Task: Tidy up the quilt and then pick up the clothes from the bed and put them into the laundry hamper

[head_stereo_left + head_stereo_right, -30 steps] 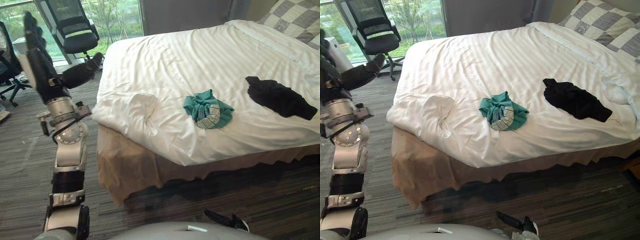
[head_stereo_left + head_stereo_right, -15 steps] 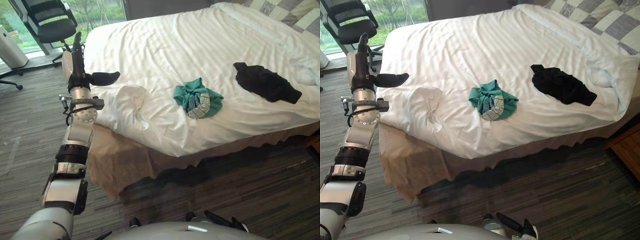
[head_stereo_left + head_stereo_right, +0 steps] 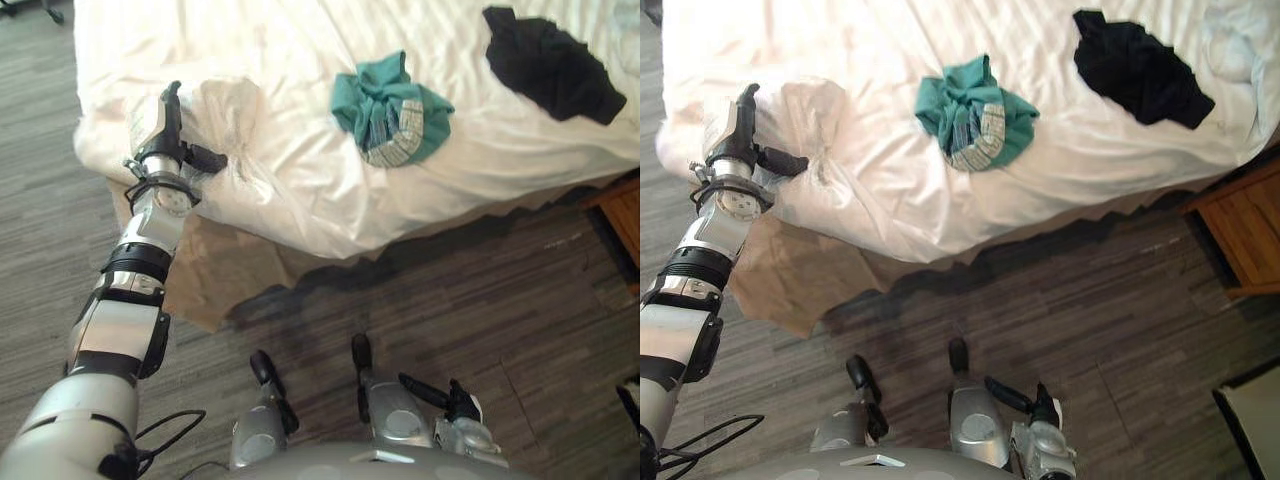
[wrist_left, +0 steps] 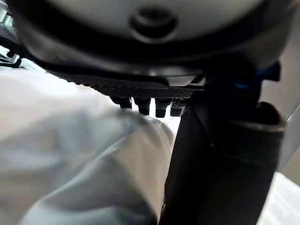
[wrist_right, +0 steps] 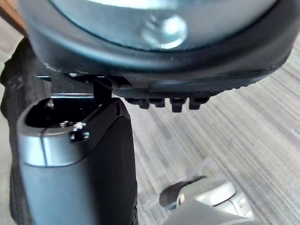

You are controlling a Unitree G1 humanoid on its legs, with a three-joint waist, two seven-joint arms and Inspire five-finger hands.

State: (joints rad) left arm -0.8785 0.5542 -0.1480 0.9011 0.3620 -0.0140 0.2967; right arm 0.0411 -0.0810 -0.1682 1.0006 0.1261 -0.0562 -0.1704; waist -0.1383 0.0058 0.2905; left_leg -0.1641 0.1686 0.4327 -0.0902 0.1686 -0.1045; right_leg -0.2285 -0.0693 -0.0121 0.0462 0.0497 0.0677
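Observation:
The white quilt (image 3: 300, 150) covers the bed, and its near left corner is bunched into a lump (image 3: 235, 105). My left hand (image 3: 168, 132) stands against that lump, open, with fingers straight up and the thumb (image 3: 205, 158) stretched across the cloth. In the left wrist view, white cloth (image 4: 70, 154) lies under the palm beside the thumb (image 4: 220, 164). A crumpled teal garment (image 3: 390, 105) lies mid-bed and a black garment (image 3: 545, 60) lies further right. My right hand (image 3: 440, 392) hangs low over the floor, open, its fingers (image 5: 159, 103) straight.
A beige bed skirt (image 3: 215, 270) hangs below the quilt's edge. A wooden nightstand (image 3: 1240, 225) stands at the bed's right end. A pale thing with a dark rim (image 3: 1250, 430) sits at the lower right. Grey striped floor (image 3: 450, 290) lies in front of the bed.
The camera has tipped down towards the floor. My left hand has come down from beside the bed's corner and now rests against the quilt's bunched lump. The garments lie as before.

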